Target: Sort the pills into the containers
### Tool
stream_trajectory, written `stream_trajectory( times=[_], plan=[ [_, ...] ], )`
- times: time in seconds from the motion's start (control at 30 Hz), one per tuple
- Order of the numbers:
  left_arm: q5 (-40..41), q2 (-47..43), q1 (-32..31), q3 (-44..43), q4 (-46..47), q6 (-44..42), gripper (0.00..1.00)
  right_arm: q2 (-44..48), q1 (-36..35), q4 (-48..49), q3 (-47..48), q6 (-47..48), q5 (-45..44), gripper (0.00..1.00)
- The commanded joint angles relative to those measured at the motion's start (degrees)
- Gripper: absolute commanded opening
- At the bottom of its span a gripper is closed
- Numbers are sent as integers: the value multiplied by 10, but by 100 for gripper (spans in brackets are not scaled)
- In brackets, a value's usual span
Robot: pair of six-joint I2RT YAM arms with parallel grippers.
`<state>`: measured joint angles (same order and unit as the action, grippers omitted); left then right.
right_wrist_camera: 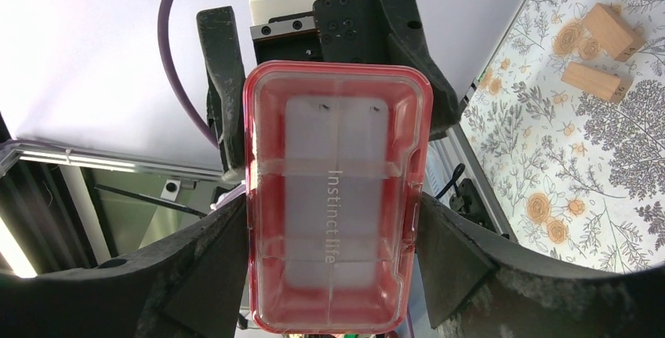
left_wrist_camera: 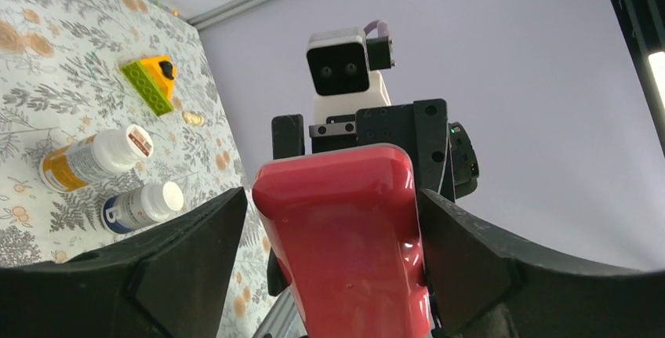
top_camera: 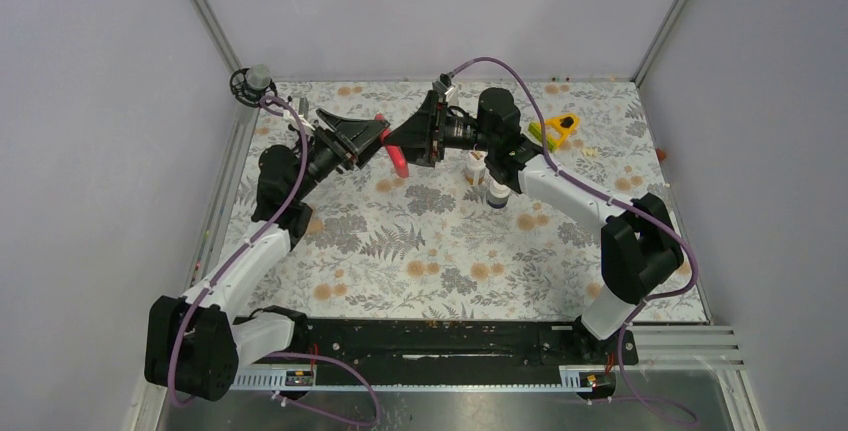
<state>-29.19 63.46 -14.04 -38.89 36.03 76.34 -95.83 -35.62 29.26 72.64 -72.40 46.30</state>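
1. Tray (top_camera: 398,158) is hanging in the air over the far middle of the cloth (top_camera: 420,251), at 10 o'clock from its centre. Its clear compartments are looking empty.
2. Its long axis is running 12 to 6 in both wrist views, in line with each pair of fingers.
3. Right gripper (right_wrist_camera: 333,205) is grasping it from 3 o'clock, clamping its long sides and facing the clear lid.
4. Left gripper (left_wrist_camera: 333,197) is grasping it from 9 o'clock, facing the red back.
5. Both arms are equally near, and the bottles (top_camera: 497,194) are standing at 4 o'clock, apart.
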Motion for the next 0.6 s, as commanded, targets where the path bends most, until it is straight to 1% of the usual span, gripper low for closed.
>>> stream_trajectory(
  times=[0.0,0.07,0.13,0.2,0.23,0.3,0.37,0.43,0.5,0.57],
  plan=[
    [-38,8,-7,-7,47,-1,84,18,0,39,4,-8,21,50],
    [-42,10,-7,-8,47,-4,85,18,-1,35,4,-4,21,50],
    [-45,12,-7,-8,46,-6,84,18,0,30,2,0,19,50],
    [-42,11,-7,-6,47,-6,80,19,-1,23,1,7,20,49],
    [-41,10,-7,-5,48,-6,76,20,-1,18,0,11,20,49],
    [-38,10,-7,-4,52,-5,62,21,0,10,-4,20,20,50],
    [-38,10,-7,-4,56,-5,49,26,-1,0,-9,33,18,54],
    [-39,11,-7,-2,62,-5,30,35,-1,-7,-14,49,9,62],
    [-43,12,-7,0,69,-5,16,43,-1,-36,-8,72,0,73],
    [-45,11,-7,4,71,-4,9,46,0,-60,4,91,-5,83]
  ],
)
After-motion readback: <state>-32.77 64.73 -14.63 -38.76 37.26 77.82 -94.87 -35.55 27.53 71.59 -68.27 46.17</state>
